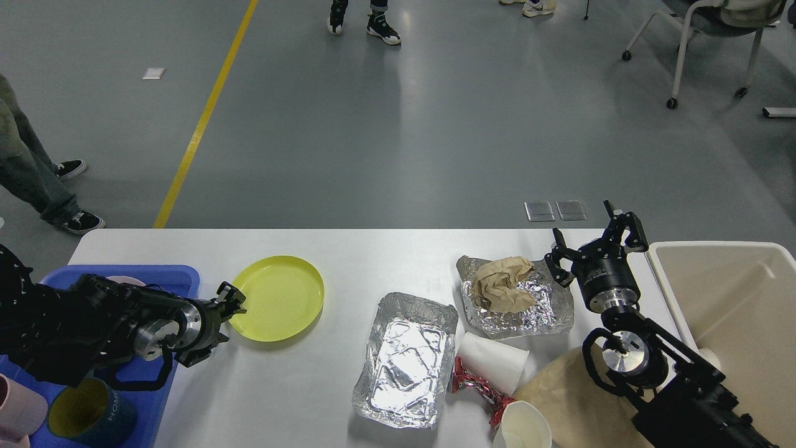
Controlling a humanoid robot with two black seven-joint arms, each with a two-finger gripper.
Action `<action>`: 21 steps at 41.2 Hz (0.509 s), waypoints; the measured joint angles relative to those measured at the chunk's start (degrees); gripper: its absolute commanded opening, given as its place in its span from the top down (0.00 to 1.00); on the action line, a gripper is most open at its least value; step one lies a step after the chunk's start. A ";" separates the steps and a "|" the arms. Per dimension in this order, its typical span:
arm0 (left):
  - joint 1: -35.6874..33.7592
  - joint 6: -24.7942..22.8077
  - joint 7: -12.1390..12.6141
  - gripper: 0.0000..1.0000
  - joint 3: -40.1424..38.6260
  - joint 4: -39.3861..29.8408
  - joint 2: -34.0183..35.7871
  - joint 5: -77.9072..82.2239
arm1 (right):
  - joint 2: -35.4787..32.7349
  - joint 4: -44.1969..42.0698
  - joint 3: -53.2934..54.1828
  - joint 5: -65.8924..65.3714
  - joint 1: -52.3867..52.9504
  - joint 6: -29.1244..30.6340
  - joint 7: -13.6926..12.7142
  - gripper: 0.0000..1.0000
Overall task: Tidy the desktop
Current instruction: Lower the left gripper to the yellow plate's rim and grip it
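The white desktop (373,255) holds a yellow plate (278,297), an empty foil tray (404,358), a crumpled foil sheet (541,308) with a ball of brown paper (500,285) on it, a white paper cup (494,364) on its side, a red wrapper (476,389), an upright paper cup (522,428) and a brown paper bag (563,398). My left gripper (225,320) is at the plate's left rim, jaws apart. My right gripper (591,239) is open and empty, just right of the foil sheet.
A blue tray (161,277) at the left edge holds a dark cup with a yellow inside (87,412) and a pink cup (18,407). A beige bin (734,298) stands at the right edge. People's feet and a chair are on the floor beyond the table.
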 measured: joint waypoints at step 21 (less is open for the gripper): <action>3.34 -4.61 -0.02 0.67 -1.93 3.23 -0.32 1.16 | 0.00 0.00 -0.01 0.00 0.00 0.00 0.00 0.00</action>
